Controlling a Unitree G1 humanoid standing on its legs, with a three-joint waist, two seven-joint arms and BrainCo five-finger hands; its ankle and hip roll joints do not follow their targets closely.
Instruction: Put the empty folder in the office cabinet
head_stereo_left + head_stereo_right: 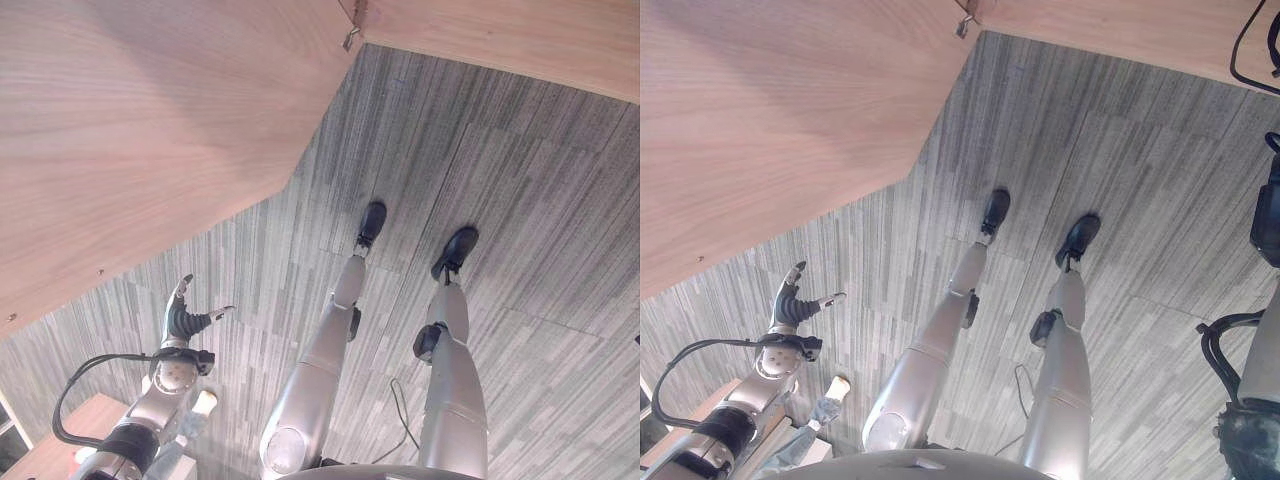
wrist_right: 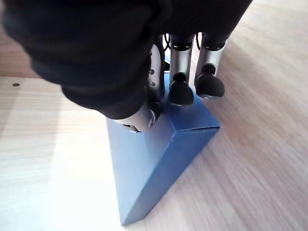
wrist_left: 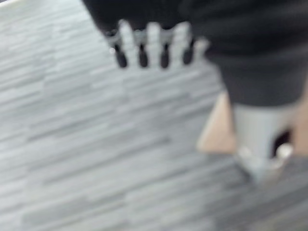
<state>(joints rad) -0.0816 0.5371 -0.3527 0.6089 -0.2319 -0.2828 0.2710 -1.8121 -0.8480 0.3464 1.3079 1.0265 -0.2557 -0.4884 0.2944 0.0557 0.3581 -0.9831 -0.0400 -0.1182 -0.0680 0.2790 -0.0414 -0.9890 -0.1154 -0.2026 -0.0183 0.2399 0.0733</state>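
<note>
On a pale wooden surface (image 2: 255,159), seen in the right wrist view, stands a blue folder (image 2: 154,159), a wedge-shaped cardboard box folder resting on the wood with one corner pointing outward. The right hand (image 2: 144,108) is on the folder's upper edge: its dark-tipped fingers (image 2: 180,91) curl down onto the top of the blue card and the thumb presses against the near face, so the folder is pinched between them. Wood panels lie on both sides of the folder, and a small dark hole shows in the panel beside it.

In the head views, a large wooden cabinet panel (image 1: 150,130) takes up the upper left, with a small metal fitting (image 1: 351,38) at its far corner. Beside the cabinet the floor is grey striped carpet (image 1: 530,180).

The left hand (image 1: 183,318) hangs low over the carpet, just below the cabinet panel's lower edge and apart from it. Its fingers are straight and spread, the thumb held out to the side, and it holds nothing. In its own wrist view the fingers (image 3: 142,55) point out over the carpet in a loose row. A low light-wood piece (image 1: 50,445) sits under the left arm.
</note>
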